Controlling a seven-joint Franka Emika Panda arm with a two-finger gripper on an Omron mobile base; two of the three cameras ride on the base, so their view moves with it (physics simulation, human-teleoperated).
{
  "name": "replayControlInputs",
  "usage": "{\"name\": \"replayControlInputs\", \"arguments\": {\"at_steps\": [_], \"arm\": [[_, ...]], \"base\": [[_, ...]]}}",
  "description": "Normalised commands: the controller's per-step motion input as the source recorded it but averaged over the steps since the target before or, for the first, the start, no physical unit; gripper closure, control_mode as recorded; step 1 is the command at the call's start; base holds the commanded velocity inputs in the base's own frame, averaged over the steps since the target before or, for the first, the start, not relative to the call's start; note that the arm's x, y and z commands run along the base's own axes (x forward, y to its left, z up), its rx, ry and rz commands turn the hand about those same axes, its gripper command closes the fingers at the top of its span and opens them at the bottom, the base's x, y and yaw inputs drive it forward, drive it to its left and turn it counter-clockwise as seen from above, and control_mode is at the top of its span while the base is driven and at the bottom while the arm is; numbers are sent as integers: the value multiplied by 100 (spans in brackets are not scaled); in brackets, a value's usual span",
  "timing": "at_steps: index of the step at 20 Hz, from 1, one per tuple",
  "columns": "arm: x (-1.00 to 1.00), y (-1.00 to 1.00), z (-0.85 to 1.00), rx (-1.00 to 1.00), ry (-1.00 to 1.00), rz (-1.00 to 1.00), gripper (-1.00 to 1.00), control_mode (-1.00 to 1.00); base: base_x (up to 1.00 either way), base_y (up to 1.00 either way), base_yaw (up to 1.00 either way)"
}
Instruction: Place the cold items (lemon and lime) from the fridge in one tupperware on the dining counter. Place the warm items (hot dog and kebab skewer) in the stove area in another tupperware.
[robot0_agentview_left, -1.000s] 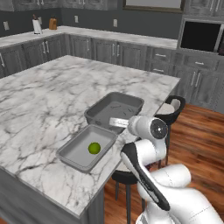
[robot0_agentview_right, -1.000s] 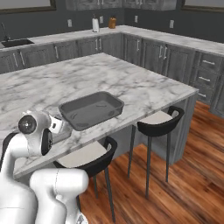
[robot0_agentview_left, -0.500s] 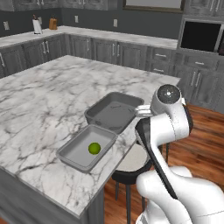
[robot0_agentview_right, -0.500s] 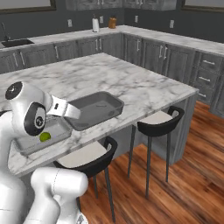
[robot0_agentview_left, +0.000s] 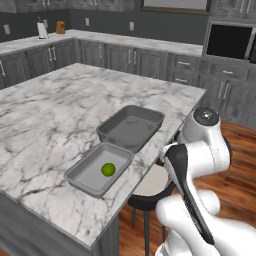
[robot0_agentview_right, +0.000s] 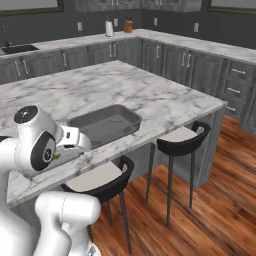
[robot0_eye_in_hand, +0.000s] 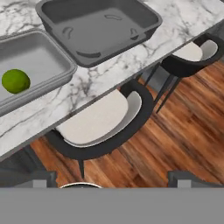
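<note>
Lime (robot0_agentview_left: 108, 169) sat alone in the lighter tub (robot0_agentview_left: 80, 176) on the surface (robot0_agentview_left: 45, 125); my end effector (robot0_eye_in_hand: 111, 177) hung spread and empty over a stool (robot0_eye_in_hand: 98, 124). Risk: dropping the lemon into the darker tub (robot0_agentview_left: 150, 116) would mix groups.

1. A dark grey tub (robot0_agentview_right: 106, 123) sits on the marble counter (robot0_agentview_right: 125, 87), near its front edge
2. Two black stools with pale seats (robot0_agentview_right: 182, 137) (robot0_agentview_right: 100, 180) stand tucked under that edge, on the wood floor (robot0_agentview_right: 210, 210)
3. The white arm (robot0_agentview_right: 37, 145) rises at the counter's left front corner
</note>
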Motion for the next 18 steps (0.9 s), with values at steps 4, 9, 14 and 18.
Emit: {"name": "replayControlInputs", "arguments": {"at_steps": [4, 9, 14, 18], "arm": [[0, 0, -11, 11, -1, 20, -100, -100], [-14, 0, 0, 1, -8, 0, -100, -100], [-21, -1, 0, 0, -7, 0, -100, 100], [0, 0, 0, 0, 0, 0, -100, 100]], "base": [[0, 0, 0], [0, 0, 0], [-7, 0, 0], [-49, -38, -11]]}}
